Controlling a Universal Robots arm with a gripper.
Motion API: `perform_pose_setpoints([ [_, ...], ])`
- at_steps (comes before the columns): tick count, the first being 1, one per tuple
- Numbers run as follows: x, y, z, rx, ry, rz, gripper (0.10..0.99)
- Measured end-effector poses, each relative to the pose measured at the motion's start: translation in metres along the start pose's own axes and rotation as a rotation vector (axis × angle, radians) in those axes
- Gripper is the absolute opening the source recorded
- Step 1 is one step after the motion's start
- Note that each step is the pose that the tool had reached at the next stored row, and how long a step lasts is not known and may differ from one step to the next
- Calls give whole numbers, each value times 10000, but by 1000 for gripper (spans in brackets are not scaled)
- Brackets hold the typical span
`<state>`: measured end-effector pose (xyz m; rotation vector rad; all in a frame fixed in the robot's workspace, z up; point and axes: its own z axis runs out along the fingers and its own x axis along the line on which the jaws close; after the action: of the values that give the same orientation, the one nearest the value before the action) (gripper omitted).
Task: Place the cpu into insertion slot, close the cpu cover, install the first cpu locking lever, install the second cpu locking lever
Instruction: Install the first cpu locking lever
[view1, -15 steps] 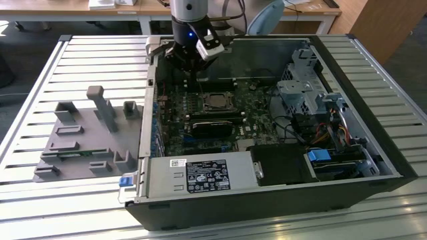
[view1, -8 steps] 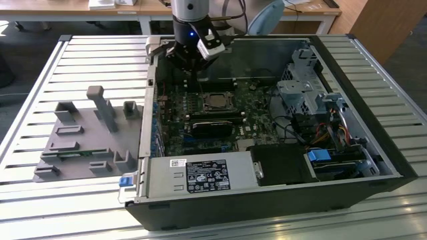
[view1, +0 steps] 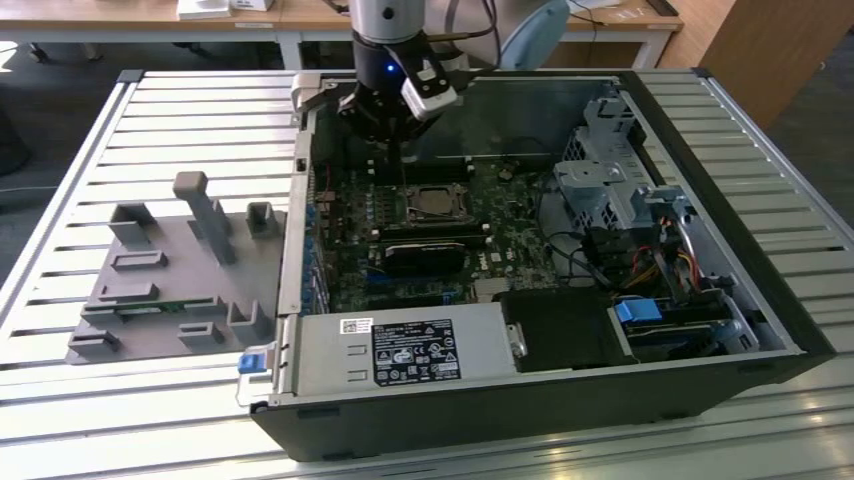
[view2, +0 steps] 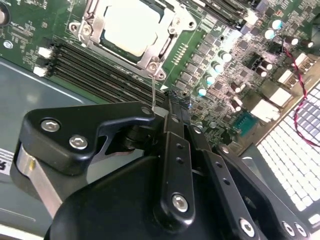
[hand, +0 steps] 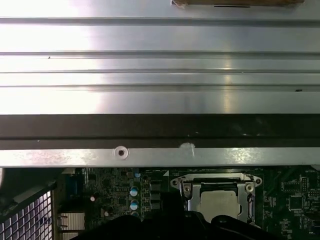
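CPU (view2: 131, 22), a small flat square chip with a pale metallic face, lies seated in the insertion slot (view2: 159, 70), a silver-rimmed square socket on the green circuit board (view2: 210, 55). The cpu cover (view2: 97, 25), a thin silver windowed frame plate, lies flat around the chip's edges. In the first wrist view the same chip shows framed in bright metal past the case's wall.

In the exterior view the grey arm (view1: 387, 30) reaches straight down into the open black computer case (view1: 534, 400), wrist vertical, just above the socket. The black metal gripper (view2: 169, 97), its linkages bolted with shiny round screws, has its jaws drawn close together. A thin silver wire lever (view2: 153, 90) stands upright just beside the tips; whether it is pinched cannot be told.

Long black ribbed memory slots (view2: 85, 65) run alongside the socket. The case rests on a slatted aluminium table (view1: 134, 430), beside a matte grey moulded fixture tray (view1: 147, 300) at the exterior view's left.
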<state>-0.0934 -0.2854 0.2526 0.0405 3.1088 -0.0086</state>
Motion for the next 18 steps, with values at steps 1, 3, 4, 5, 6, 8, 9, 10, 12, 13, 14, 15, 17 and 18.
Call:
perform_pose_setpoints([
  [1, -11, 0, 1, 0, 0, 0, 106],
  [3, -35, 1, 2, 0, 0, 0, 106],
  [4, -47, 2, 3, 0, 0, 1, 106],
  [5, -59, 2, 4, 0, 1, 0, 106],
  [6, -71, 3, 5, 0, 1, 0, 106],
  [8, -95, 4, 6, 0, 1, 0, 106],
  [9, -107, 4, 7, 1, 2, 0, 106],
  [10, -118, 5, 8, 0, 2, 0, 106],
  [12, -143, 6, 11, 0, 3, 0, 106],
  [13, -155, 6, 12, 0, 3, 0, 106],
  [14, -168, 7, 13, 0, 3, 0, 106],
  [15, -182, 7, 15, 0, 4, 0, 106],
  [17, -217, 8, 20, 1, 7, 0, 106],
  [18, -231, 8, 23, 1, 9, 0, 106],
])
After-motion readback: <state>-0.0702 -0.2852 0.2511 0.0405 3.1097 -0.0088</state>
